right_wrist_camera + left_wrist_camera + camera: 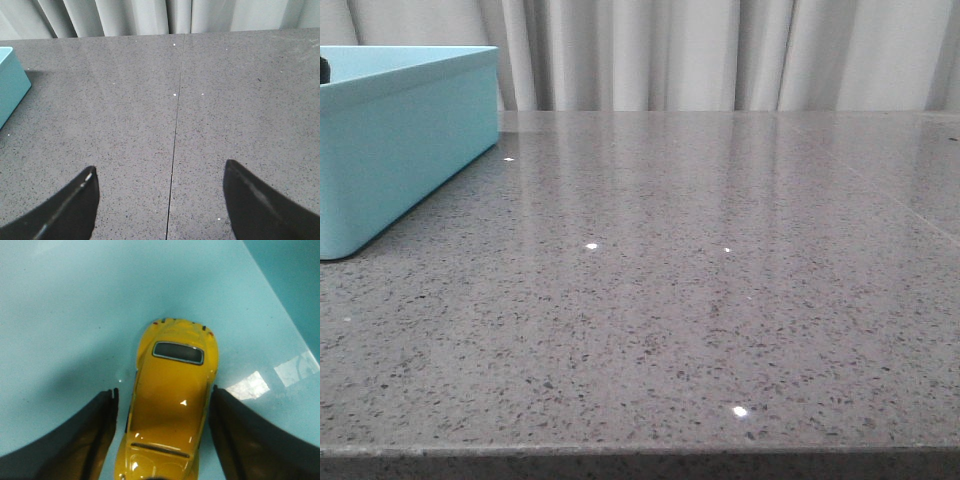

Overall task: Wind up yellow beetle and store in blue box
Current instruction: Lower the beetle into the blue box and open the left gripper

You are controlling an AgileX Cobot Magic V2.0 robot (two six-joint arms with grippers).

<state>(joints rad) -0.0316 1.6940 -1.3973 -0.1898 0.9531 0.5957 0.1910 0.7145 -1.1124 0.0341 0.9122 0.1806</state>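
where front view hides it — yellow beetle in blue box

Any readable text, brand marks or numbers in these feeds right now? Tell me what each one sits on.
None: no view shows readable text.
Yellow beetle: no badge, plate or number legible; only small reddish marks at one end, not characters.
Blue box: plain sides, no label.
Grey speckled table: unmarked.
Left gripper and right gripper: plain dark fingers, no markings.
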